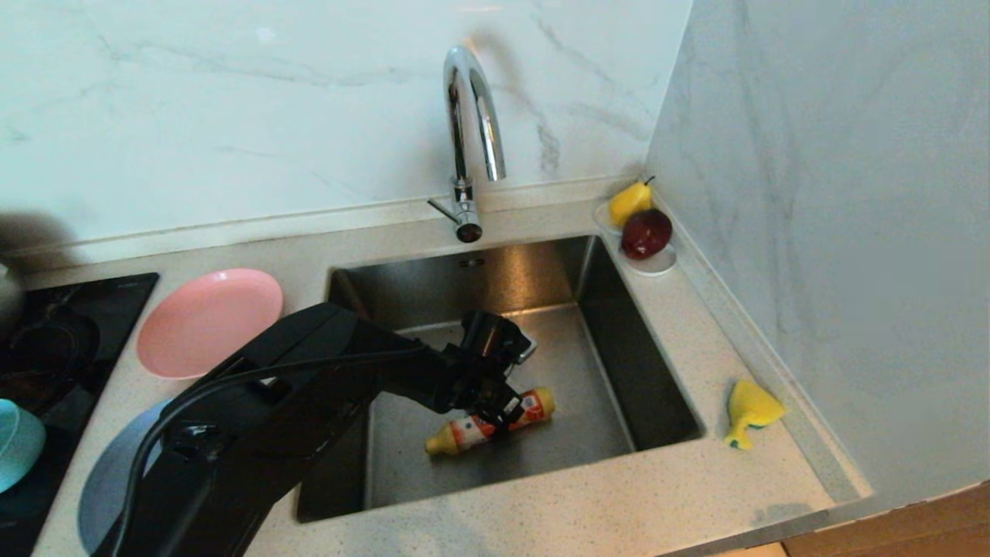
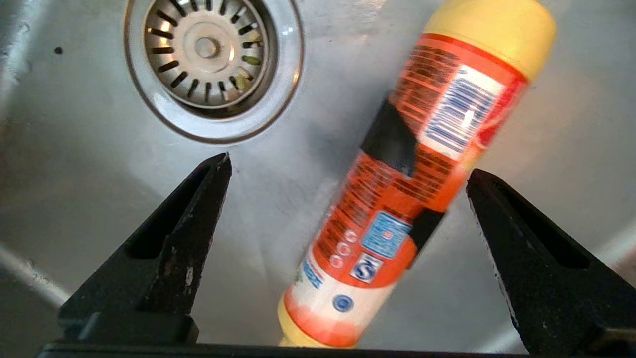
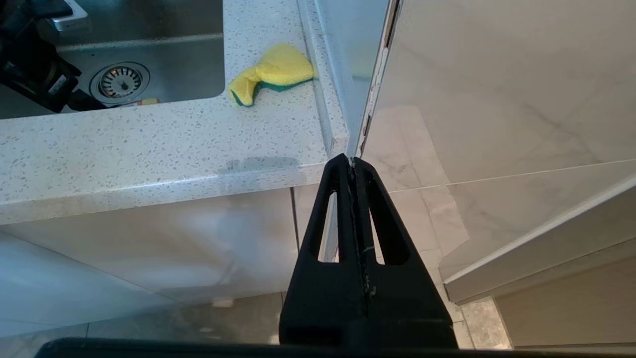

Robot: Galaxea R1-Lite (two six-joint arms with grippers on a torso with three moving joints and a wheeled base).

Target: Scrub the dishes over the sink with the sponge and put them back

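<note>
The sponge (image 1: 749, 412) lies crumpled on the counter (image 1: 541, 510) right of the sink (image 1: 588, 387). In the basin, the left gripper (image 2: 348, 174) hangs fingers wide over an orange bottle (image 2: 412, 184). The right gripper (image 3: 354, 166), fingers pressed together, is parked below the counter edge.

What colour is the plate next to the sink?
Pink; the plate shows best in the head view.

Brushed steel sink (image 1: 588, 371); speckled stone counter (image 1: 696, 495); glossy plastic bottle (image 2: 412, 174).
</note>
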